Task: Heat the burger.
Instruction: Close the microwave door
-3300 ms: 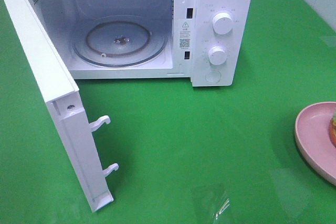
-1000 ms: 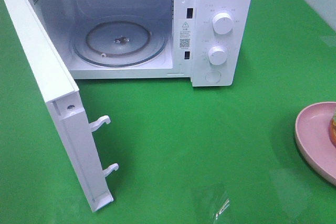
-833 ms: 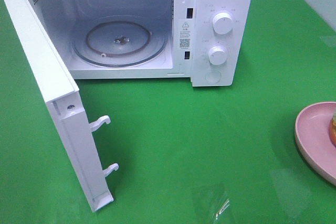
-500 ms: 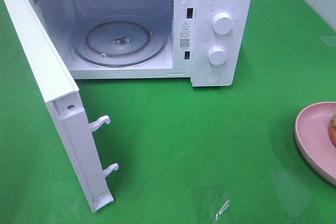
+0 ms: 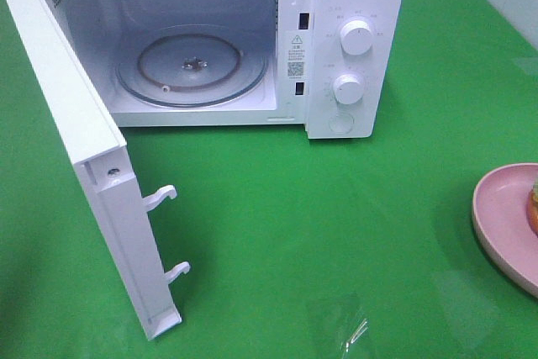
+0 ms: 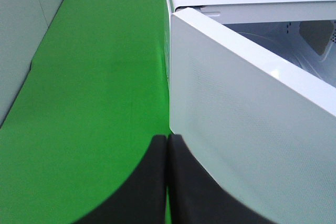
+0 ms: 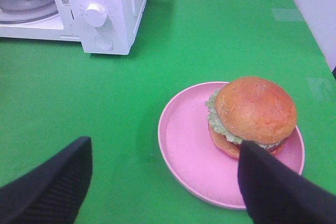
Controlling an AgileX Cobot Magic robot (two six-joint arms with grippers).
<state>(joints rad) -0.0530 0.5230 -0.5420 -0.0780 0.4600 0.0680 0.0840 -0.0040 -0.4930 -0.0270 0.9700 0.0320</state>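
The burger [image 7: 254, 111], with a golden-brown bun and a green lettuce frill, sits on a pink plate [image 7: 184, 145] on the green table; in the high view only a sliver of the burger [image 5: 534, 203] shows at the right edge. My right gripper [image 7: 164, 146] is open, hovering above and short of the plate, its black fingers [image 7: 52, 182] spread wide to either side. My left gripper [image 6: 167, 139] is shut and empty, beside the outer face of the open microwave door [image 6: 252, 114]. Neither gripper shows in the high view.
The white microwave [image 5: 353, 6] stands at the back with its door [image 5: 92, 157] swung out to the left and its glass turntable [image 5: 192, 69] bare. Two knobs [image 5: 356, 38] are on its right panel. The pink plate [image 5: 500, 216] lies at the right edge.
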